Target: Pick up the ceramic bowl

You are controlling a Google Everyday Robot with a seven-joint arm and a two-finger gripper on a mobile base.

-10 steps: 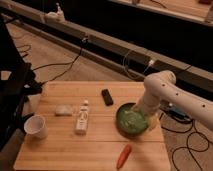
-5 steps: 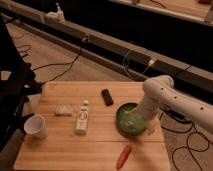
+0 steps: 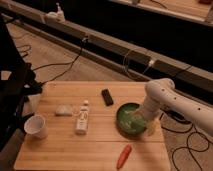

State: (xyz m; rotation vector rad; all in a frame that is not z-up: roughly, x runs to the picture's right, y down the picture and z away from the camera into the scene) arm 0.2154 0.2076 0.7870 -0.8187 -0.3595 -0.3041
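Observation:
The ceramic bowl (image 3: 129, 120) is round, dark green with a paler mottled inside. It sits on the right side of the wooden table (image 3: 60, 150). My white arm comes in from the right and bends down over the bowl's right rim. My gripper (image 3: 146, 120) is at that right rim, low over the bowl. The arm's wrist covers part of the rim.
A small white cup (image 3: 36, 126) stands at the table's left edge. A white bottle (image 3: 82, 119) and a pale wrapped item (image 3: 64, 110) lie left of centre. A black remote (image 3: 107, 96) lies behind the bowl. An orange carrot (image 3: 123, 156) lies near the front edge.
The arm has shifted slightly lower and closer onto the bowl's right rim. The bowl and the other things have not moved.

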